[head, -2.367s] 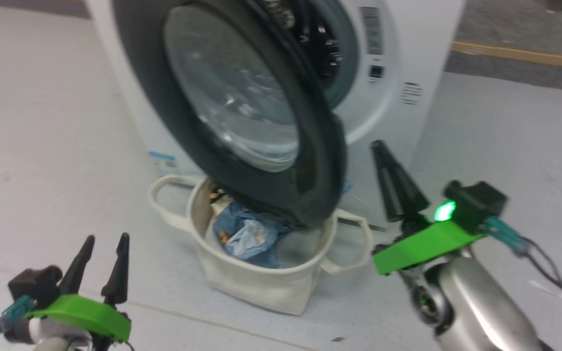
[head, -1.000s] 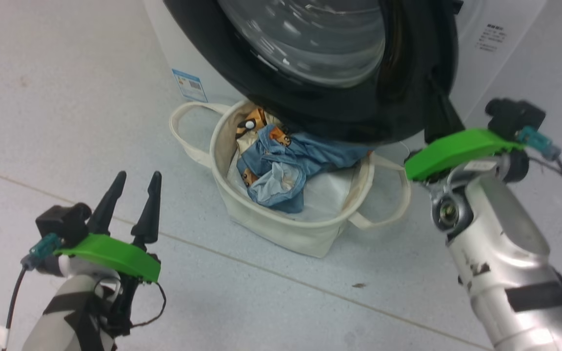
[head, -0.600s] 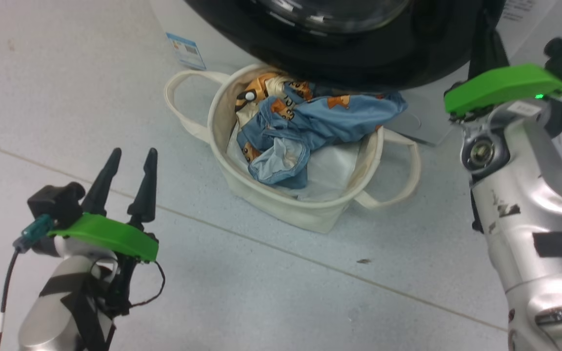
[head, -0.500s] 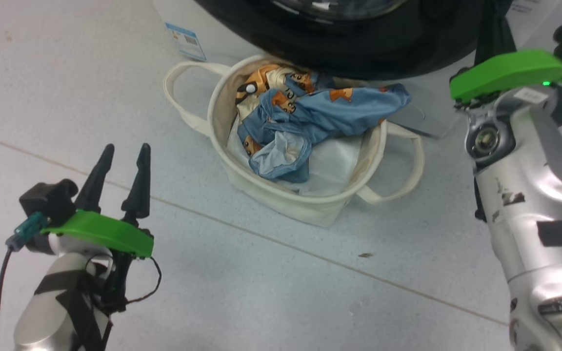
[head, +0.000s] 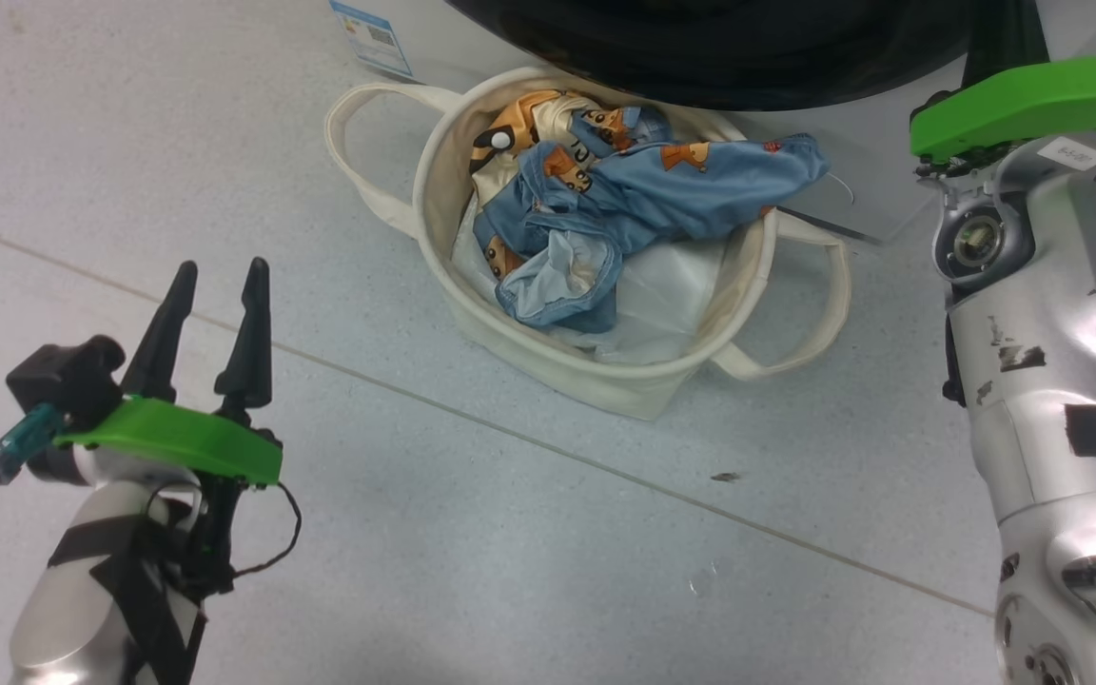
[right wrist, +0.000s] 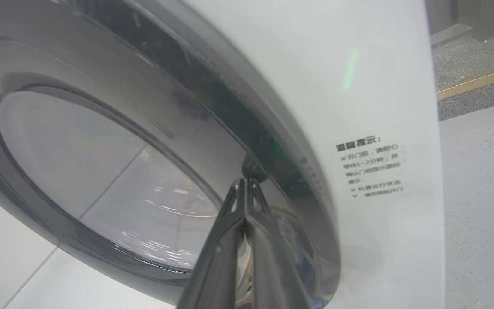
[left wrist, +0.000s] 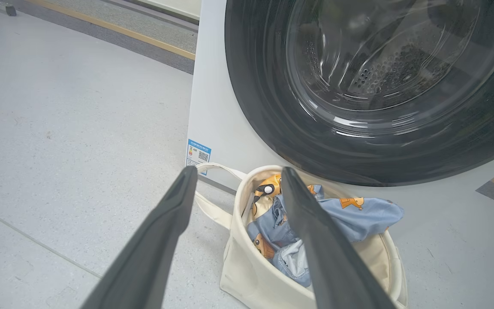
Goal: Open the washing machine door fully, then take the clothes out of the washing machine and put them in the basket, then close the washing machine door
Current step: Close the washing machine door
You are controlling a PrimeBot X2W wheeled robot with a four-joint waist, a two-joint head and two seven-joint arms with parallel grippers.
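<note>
The right gripper (right wrist: 247,182) has its two fingers squeezed tight together, and it holds nothing. Its tips touch the shiny black rim of the washing machine door (right wrist: 114,180), close to the rim's outer edge. The white front of the washing machine (right wrist: 358,86) is just past the tips and off to their right. The door looks almost flat against the machine, but I cannot tell if it has clicked shut.

The left gripper (head: 222,276) has its fingers spread wide apart, and it holds nothing too. It hangs over the floor (head: 510,533). The basket (head: 548,362) stands ahead of its tips and a bit to their right, well apart from them. The clothes (head: 662,190) lie in the basket. One blue end hangs over the rim on the side far from this gripper. The basket sits right under the door, below the right gripper and to its left.

I think this is the last step, pushing the door closed. The rim is smooth and round, so the thin tips could slide off it. Then the door would stay a little open. A push that is too soft could also leave it not clicked. If the arm drops low, it could bump the basket and tip the clothes out.
</note>
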